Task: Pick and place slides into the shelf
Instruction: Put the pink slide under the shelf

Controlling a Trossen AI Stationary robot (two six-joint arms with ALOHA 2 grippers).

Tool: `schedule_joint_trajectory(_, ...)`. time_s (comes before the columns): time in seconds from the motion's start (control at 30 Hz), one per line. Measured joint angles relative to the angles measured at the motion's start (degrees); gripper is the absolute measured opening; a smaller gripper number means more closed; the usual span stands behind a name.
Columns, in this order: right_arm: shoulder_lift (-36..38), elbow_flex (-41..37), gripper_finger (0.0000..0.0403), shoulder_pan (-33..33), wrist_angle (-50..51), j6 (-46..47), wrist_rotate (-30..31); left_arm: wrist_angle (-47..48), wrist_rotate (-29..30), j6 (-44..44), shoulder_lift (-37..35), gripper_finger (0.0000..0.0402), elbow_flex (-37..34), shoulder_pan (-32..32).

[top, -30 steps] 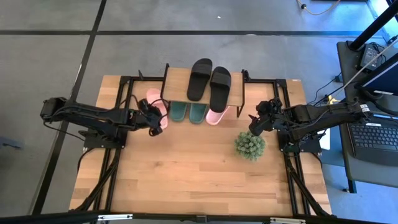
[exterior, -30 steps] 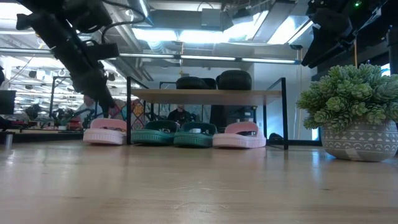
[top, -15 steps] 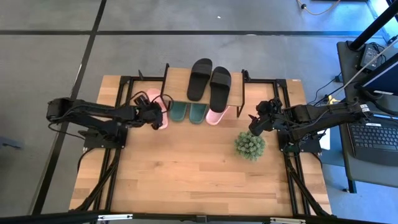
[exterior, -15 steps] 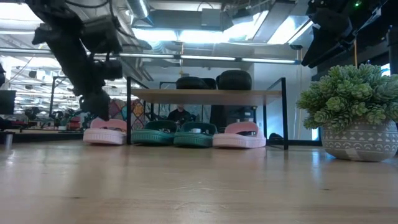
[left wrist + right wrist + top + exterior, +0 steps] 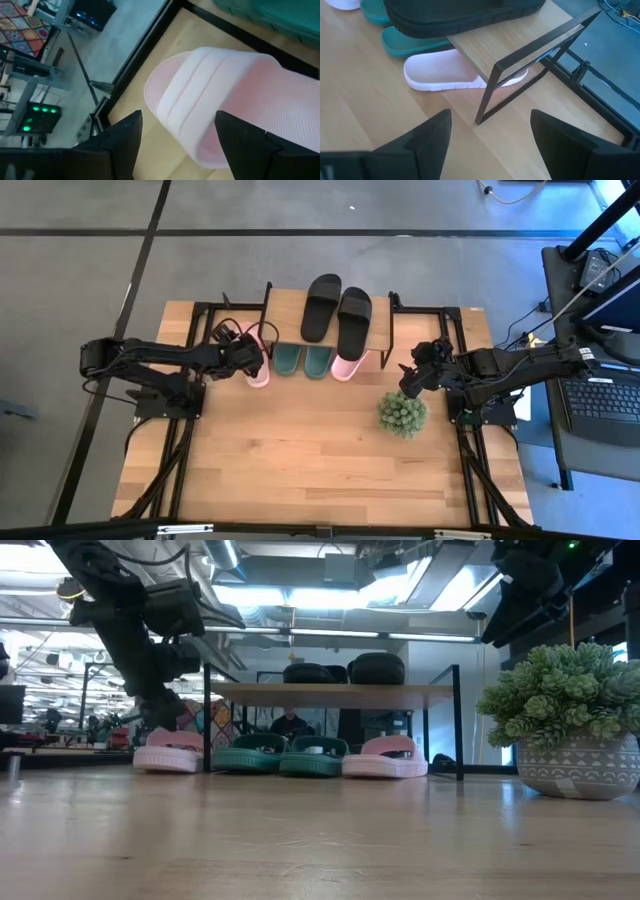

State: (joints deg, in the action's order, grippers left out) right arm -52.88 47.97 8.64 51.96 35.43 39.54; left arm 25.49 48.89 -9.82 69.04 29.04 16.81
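The left pink slide (image 5: pixel 257 361) lies flat on the bench (image 5: pixel 300 450), just outside the shelf's (image 5: pixel 290 308) left leg, not yet under the plank. Over the last second the left tool (image 5: pixel 175 131) has swung in from the open bench toward the shelf and now hangs right over that slide, its fingers spread with the strap showing between them, not touching as far as I can see. That reads to me as lining up for a grasp or a nudge, so the last stray slide is about to be dealt with.

Beside it, under the shelf, sit the green pair (image 5: pixel 304 360), and past them the other pink slide (image 5: pixel 348 366) by the right leg. The black pair (image 5: pixel 337 308) rests on top of the plank.

The right tool (image 5: pixel 490 131) hasn't moved: it waits off the shelf's right end, fingers apart and empty, near the plant (image 5: pixel 402 413).
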Motion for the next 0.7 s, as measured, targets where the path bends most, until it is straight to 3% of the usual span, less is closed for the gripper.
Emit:
schedule_joint_trajectory(0.4,0.0,0.0,0.0272,0.0,-1.3,0.4,-0.1,-0.4,-4.5,-0.2,0.0,0.0243,0.0,0.9)
schedule_joint_trajectory(0.7,0.0,0.0,0.0272,0.0,-4.7,0.3,-0.1,-0.5,-7.4,-1.5,0.0,0.0243,0.0,5.7)
